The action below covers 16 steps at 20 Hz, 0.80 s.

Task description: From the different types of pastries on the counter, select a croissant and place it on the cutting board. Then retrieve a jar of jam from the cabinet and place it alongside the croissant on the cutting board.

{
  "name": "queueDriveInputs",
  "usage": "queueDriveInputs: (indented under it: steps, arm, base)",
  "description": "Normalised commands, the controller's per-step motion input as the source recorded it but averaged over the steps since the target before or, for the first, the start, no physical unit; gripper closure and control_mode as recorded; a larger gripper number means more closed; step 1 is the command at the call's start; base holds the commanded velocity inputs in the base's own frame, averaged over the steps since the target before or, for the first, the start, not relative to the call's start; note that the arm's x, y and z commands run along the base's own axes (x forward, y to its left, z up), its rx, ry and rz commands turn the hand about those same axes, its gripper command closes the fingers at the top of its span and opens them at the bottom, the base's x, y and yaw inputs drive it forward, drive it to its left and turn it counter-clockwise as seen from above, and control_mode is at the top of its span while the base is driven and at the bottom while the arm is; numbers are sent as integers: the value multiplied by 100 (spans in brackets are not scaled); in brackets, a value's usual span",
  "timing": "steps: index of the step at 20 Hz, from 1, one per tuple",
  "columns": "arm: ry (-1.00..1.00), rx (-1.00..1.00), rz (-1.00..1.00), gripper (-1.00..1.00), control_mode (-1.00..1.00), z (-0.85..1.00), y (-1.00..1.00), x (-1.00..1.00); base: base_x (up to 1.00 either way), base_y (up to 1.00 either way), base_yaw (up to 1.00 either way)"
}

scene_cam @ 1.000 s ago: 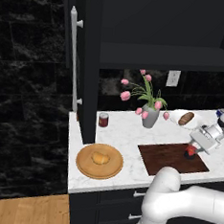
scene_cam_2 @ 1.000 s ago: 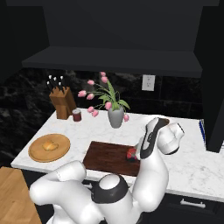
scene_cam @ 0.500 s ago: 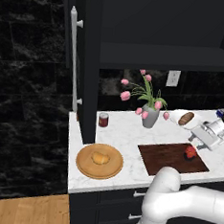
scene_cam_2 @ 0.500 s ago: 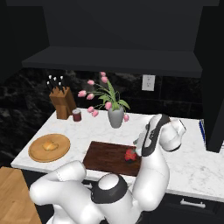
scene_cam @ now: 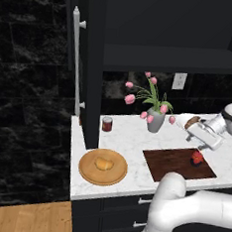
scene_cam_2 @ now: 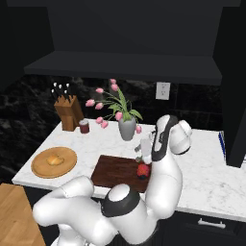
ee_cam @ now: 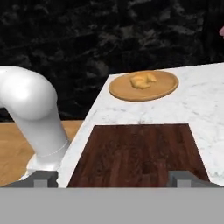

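Observation:
The red-orange jar of jam stands free on the right part of the dark cutting board. My gripper hangs just above the jar, open and empty, its fingertips set wide apart. The golden croissant lies on a round light-wood plate, left of the board. A darker brown pastry lies on the counter behind my hand. The cabinet stands open with its door handle at the left.
A vase of pink tulips stands behind the board. A dark maroon cylinder sits near the cabinet, beside a knife block. My arm's white links cross the counter's front edge.
The jaws have gone from partly closed on the jar to wide open, leaving it on the board. The hand has lifted slightly off it.

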Motion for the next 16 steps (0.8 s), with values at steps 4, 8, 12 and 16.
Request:
queueDriveInputs:
  steps: [4, 8, 12, 16]
  arm:
    - [-18, -7, 0, -100, -100, 20, 79, 0]
    - [-18, -20, -34, -100, -100, 33, 87, 5]
    - [-3, -30, -44, -100, -100, 5, 94, 1]
    - [0, -27, -41, -100, -100, 0, 82, 0]
  base:
    - [0, 0, 0]
    - [0, 0, 0]
    - [0, 0, 0]
    - [0, 0, 0]
